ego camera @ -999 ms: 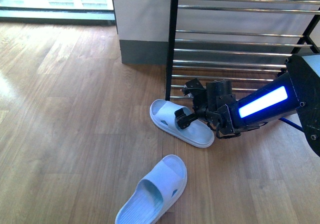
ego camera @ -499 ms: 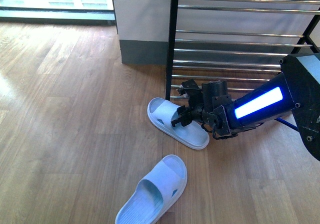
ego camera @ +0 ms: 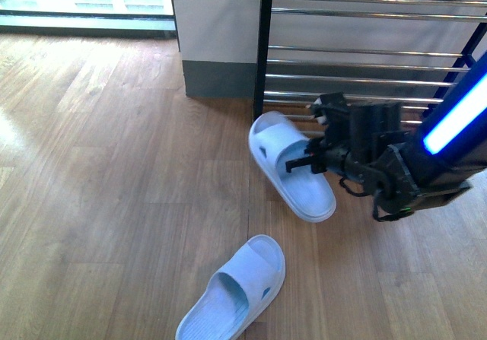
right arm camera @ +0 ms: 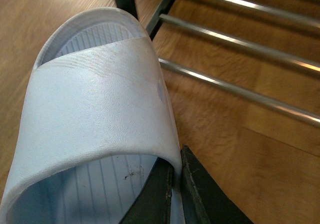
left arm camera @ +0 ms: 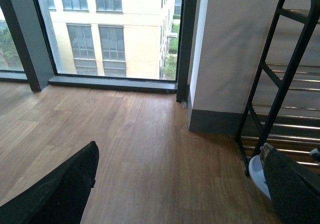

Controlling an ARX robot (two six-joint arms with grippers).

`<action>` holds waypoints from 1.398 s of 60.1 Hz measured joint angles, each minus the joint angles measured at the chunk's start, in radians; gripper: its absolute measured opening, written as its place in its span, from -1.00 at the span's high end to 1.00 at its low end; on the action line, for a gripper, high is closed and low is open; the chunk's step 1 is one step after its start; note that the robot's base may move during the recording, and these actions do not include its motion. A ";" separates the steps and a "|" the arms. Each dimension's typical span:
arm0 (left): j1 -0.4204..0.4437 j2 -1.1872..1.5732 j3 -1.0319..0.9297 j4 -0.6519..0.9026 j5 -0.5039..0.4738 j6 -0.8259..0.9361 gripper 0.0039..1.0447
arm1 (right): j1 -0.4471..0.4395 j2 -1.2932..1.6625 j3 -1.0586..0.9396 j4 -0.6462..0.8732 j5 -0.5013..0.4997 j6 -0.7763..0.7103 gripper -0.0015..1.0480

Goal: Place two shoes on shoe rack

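My right gripper point(ego camera: 310, 160) is shut on the side of a pale blue slide sandal point(ego camera: 289, 165) and holds it lifted and tilted, just in front of the shoe rack's point(ego camera: 358, 51) lowest chrome rods. In the right wrist view the fingers point(right arm camera: 172, 194) pinch the strap edge of that sandal point(right arm camera: 100, 108), with the rack rods point(right arm camera: 235, 38) just beyond. The second pale blue sandal point(ego camera: 236, 290) lies on the wood floor nearer me. My left gripper point(left arm camera: 180, 194) is open and empty above the floor; the rack point(left arm camera: 280, 93) and the sandal's edge point(left arm camera: 256, 171) show to its side. No sneakers are in view.
A white wall column with a grey skirting point(ego camera: 217, 77) stands just left of the rack's black upright point(ego camera: 261, 58). A floor-level window point(ego camera: 84, 5) runs along the back left. Wood floor point(ego camera: 114, 188) spreads to the left.
My right gripper has lifted the sandal off the floor and carried it right and up toward the rack's lowest rods. The other sandal has not moved.
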 joint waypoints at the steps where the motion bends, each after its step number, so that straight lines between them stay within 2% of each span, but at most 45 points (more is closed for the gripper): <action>1: 0.000 0.000 0.000 0.000 0.000 0.000 -0.83 | -0.007 -0.035 -0.047 0.018 0.010 0.006 0.97; 8: 0.000 0.000 0.000 0.000 0.000 0.000 -0.83 | -0.053 -0.220 -0.282 0.090 0.042 0.031 0.97; 14: 0.000 0.000 0.000 0.000 0.000 0.000 -0.83 | -0.122 -0.484 -0.584 0.120 0.059 0.049 0.97; 24: 0.000 0.000 0.000 0.000 0.000 0.000 -0.83 | -0.190 -0.930 -0.921 0.021 0.038 0.055 0.97; 32: 0.000 0.000 0.000 0.000 0.000 0.000 -0.83 | -0.219 -1.211 -1.053 -0.092 0.020 0.061 0.97; 44: 0.000 0.000 0.000 0.000 0.000 0.000 -0.83 | -0.249 -1.555 -1.171 -0.267 0.003 0.079 0.97; 49: 0.000 0.000 0.000 0.000 0.000 0.000 -0.83 | -0.255 -1.629 -1.191 -0.288 -0.005 0.083 0.97; 84: 0.000 0.000 0.000 0.000 -0.002 0.000 -0.83 | -0.256 -1.642 -1.191 -0.289 -0.014 0.089 0.97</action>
